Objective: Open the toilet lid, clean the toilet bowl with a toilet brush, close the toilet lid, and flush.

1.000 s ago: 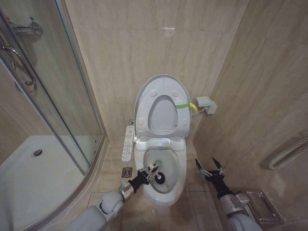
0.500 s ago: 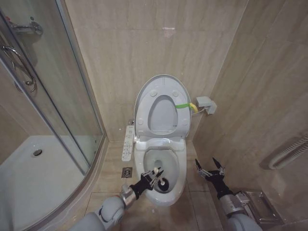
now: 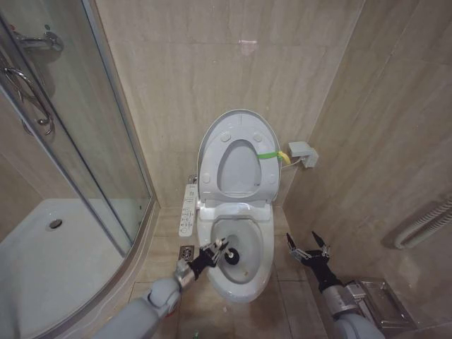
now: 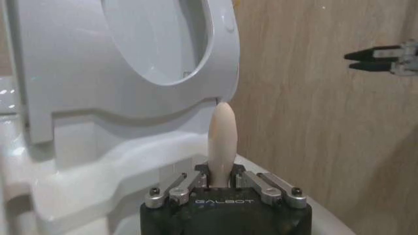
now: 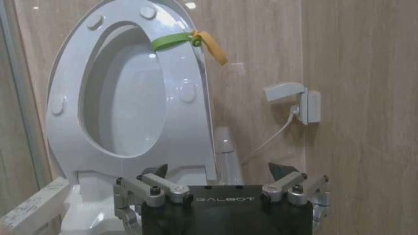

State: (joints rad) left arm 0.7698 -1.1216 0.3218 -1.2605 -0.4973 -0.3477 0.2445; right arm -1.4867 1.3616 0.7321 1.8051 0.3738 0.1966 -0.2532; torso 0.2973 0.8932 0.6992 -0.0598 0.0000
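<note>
The left gripper (image 3: 216, 249), marked GALBOT, clamps the brush (image 3: 227, 253) inside the bowl (image 3: 261, 247) at 6 o'clock. The right gripper (image 3: 308, 248), also GALBOT, hangs spread open at 4 o'clock.

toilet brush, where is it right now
In the head view the toilet brush is inside the toilet bowl, its dark head toward the bowl's left side, handle held by the left gripper.

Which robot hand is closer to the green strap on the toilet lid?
The right. The right gripper hangs open beside the toilet bowl, on the same side as the green strap. The left gripper is shut on the toilet brush over the bowl's opposite rim.
</note>
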